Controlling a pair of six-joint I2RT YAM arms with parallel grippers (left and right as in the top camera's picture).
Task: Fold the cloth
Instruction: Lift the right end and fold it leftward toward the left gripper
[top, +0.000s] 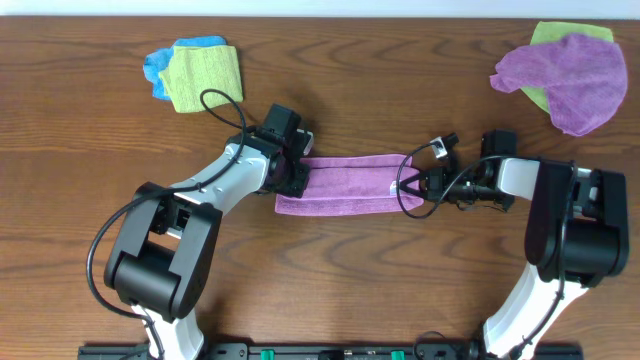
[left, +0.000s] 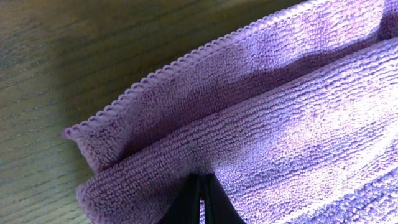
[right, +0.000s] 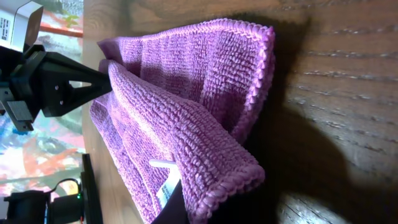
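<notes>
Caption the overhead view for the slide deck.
Left gripper and right gripper grip opposite ends of the cloth, already folded into a strip on the table.

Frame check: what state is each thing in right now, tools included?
cloth: doubled over into a long strip, stretched between both tools.
left tool: shut on the cloth at one end.
right tool: shut on the cloth at the other end, near the white tag.
violet cloth: crumpled, heaped on a lime-green cloth.
second lime-green cloth: loosely folded, lying over a blue cloth.
</notes>
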